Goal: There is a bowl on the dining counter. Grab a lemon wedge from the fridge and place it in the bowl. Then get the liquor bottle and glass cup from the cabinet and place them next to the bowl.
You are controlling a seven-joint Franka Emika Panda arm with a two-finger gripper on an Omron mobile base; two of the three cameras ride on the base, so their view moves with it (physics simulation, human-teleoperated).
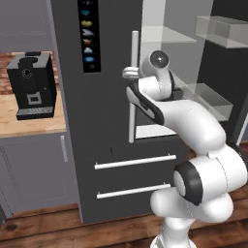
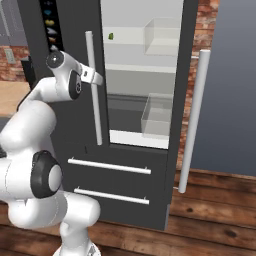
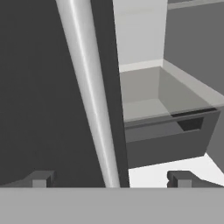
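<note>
The tall dark grey fridge [image 2: 65,125] stands in front of me with its right door [image 2: 220,90] swung wide open, pale shelves and clear bins [image 2: 157,117] showing inside. The left door is closed, its long silver handle [image 2: 93,87] running upright. Left of it, a black coffee machine [image 1: 31,85] sits on a wooden counter [image 1: 29,123]. The pincer [image 3: 111,179] sits short of that handle, fingers [image 3: 41,178] spread apart with nothing between them, not clamped. A tiny green lemon wedge [image 2: 111,36] lies on the upper shelf
</note>
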